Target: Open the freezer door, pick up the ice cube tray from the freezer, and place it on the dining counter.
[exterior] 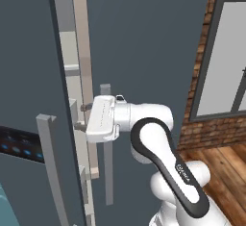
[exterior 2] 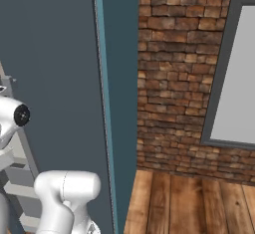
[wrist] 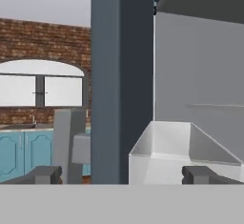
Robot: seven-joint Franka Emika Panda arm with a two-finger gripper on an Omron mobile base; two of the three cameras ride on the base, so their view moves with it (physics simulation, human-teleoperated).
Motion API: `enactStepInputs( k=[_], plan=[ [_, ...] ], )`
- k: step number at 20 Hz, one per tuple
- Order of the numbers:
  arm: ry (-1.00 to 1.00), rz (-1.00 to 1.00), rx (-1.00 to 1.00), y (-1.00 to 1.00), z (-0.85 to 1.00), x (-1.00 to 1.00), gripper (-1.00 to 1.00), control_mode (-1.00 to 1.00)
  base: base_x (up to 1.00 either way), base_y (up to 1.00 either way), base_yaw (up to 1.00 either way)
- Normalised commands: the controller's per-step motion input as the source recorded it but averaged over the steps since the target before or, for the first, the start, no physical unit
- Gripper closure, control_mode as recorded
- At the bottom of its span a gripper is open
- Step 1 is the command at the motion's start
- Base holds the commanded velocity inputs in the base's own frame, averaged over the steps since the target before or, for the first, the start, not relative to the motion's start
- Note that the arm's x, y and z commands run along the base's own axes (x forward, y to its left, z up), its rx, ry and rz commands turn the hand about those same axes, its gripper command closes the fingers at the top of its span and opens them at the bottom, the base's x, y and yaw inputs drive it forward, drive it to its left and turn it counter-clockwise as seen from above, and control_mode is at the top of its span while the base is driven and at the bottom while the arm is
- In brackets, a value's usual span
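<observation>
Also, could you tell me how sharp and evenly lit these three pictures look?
Left base view: soft and low in detail, flat lighting, only the blue-lit panel on the freezer door glows. Right base view: brick wall crisp, no glare. Hand view: even light, white bin gently shaded, gripper fingertips slightly blurred.

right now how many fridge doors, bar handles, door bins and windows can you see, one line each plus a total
slate-grey fridge doors: 2, freezer door and plain door
grey bar handles: 2
white door bins: at least 3
windows: 2
total: at least 9
</observation>
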Motion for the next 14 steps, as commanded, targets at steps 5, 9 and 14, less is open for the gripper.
enactStepInputs(
  k=[5,9,14],
  plan=[
    [0.00,0.00,0.00,0.38,-0.19,0.00,-1.00,-1.00,0.00,0.00,0.00],
    [0.00,0.00,0.00,0.38,-0.20,0.00,-1.00,-1.00,0.00,0.00,0.00],
    [0.00,0.00,0.00,0.39,-0.22,0.00,-1.00,-1.00,0.00,0.00,0.00]
  ],
)
